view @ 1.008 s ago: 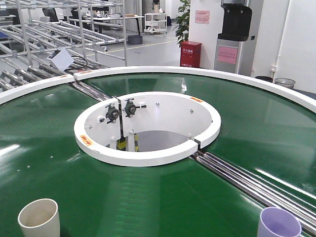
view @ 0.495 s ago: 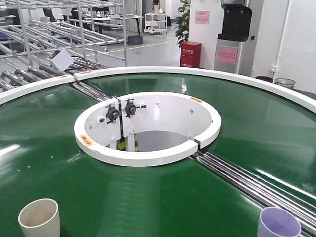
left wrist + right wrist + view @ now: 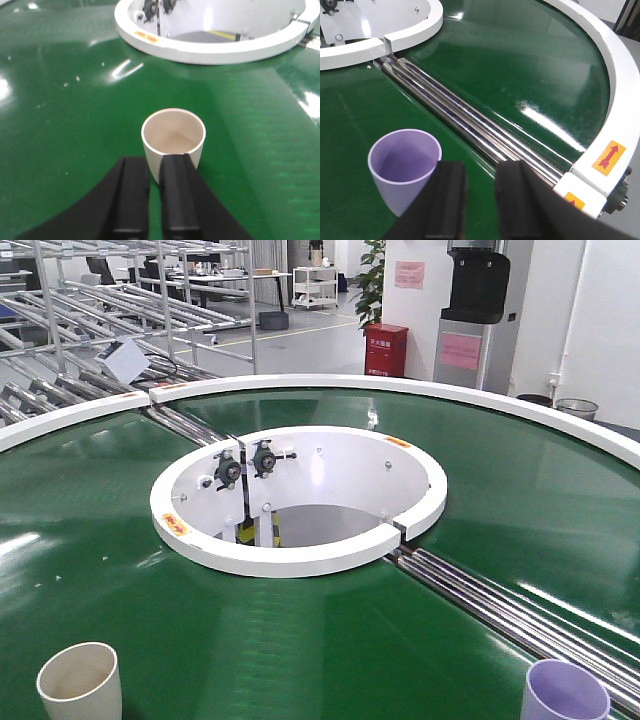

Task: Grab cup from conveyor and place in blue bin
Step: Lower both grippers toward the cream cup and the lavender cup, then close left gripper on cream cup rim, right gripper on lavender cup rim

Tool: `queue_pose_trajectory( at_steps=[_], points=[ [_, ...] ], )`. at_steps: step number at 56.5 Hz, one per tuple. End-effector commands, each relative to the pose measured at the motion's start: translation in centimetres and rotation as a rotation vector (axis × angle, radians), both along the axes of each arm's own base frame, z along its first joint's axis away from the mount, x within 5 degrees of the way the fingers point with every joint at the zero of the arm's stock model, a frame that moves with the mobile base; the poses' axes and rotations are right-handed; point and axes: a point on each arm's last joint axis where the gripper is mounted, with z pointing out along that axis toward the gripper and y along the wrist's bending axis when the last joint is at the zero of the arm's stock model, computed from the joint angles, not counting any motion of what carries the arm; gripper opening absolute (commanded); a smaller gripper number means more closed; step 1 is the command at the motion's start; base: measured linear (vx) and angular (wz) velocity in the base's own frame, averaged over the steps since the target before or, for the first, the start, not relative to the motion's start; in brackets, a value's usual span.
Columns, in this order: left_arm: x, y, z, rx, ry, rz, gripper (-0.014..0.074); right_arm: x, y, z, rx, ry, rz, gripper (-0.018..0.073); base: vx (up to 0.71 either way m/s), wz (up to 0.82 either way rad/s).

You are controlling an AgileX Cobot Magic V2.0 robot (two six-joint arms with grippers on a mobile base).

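Two empty, smooth, tapered cups stand upright on the glossy green conveyor (image 3: pixel 120 530): a cream cup (image 3: pixel 79 681) at its near-left edge, a lilac cup (image 3: pixel 565 691) at its near-right edge beside the steel rollers (image 3: pixel 470 120). The left gripper (image 3: pixel 150 172) has narrowly parted fingers just in front of the cream cup; the right gripper (image 3: pixel 479 187) stands parted, holding nothing, beside the lilac cup.

Front view high over conveyor (image 3: pixel 120 540), wrist views low, sharing its belt
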Motion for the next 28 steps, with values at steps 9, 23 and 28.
queue_pose_trajectory(
  at_steps=[9, 23, 28],
  points=[
    [2.7, -0.1, 0.6, -0.014, -0.074, 0.008, 0.0421, 1.3, 0.0, 1.3, -0.023, -0.072, 0.02, 0.0503, 0.0, 0.0],
    [7.8, -0.5, 2.1, -0.037, 0.243, 0.023, 0.041, 1.4, 0.0, 1.1, -0.005, -0.055, 0.013, 0.0525, 0.0, 0.0],
    [10.4, -0.6, 2.7, -0.031, 0.324, 0.022, 0.0411, 1.4, 0.0, 1.1, -0.006, -0.055, 0.013, 0.0525, 0.0, 0.0]
  ],
)
